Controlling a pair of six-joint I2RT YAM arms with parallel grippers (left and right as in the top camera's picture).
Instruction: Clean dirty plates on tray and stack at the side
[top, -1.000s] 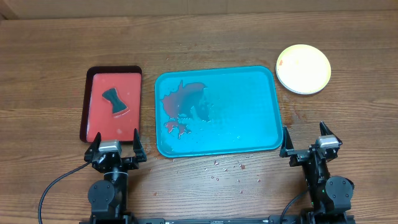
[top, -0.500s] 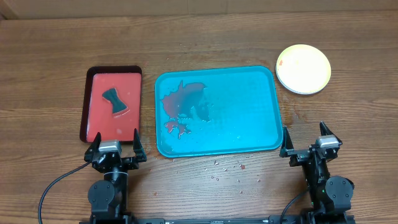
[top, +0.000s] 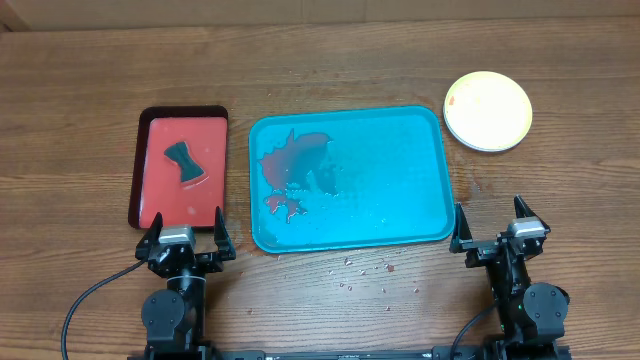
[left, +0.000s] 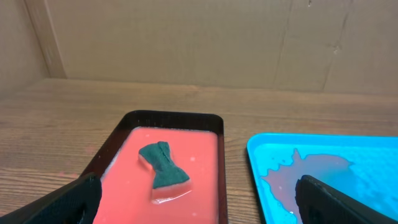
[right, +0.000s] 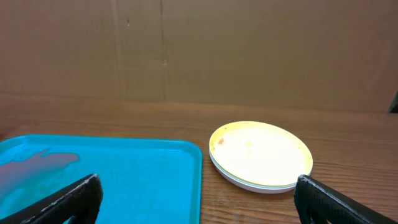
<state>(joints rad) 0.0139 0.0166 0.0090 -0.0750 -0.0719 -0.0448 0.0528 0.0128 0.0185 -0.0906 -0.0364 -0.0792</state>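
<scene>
**Plates off the tray, both grippers parked wide open**

So in the overhead shot the big turquoise tray (top: 400, 170) sits dead centre on the wooden table (top: 320, 60). It has no plates on it. There's just a reddish puddle (top: 295, 162) spread over its left part, with a few wet-looking blotches running toward the lower edge.

The plates (top: 487, 110) are stacked in the upper right of the frame, just off the tray's top right corner and not touching it. The top one looks pale yellow with a small red-orange mark near its left rim. From the right wrist view I can see at least one paler rim underneath it, but honestly I can't tell how many are in the pile.

Left of the turquoise tray, close beside it, is a smaller red tray (top: 205, 150) with a dark rim. A dark green, bow-tie shaped sponge (top: 184, 163) lies flat on it, in the upper half.

The left gripper (top: 186, 228) is at the bottom left of the frame, right at the red tray's lower edge, fingers spread apart with nothing between them. The right gripper (top: 490, 224) is at the bottom right, just off the turquoise tray's lower right corner, and it's also spread wide and holding nothing.

Some small reddish specks (top: 365, 268) are scattered on the table below the turquoise tray, between the two arms.
</scene>
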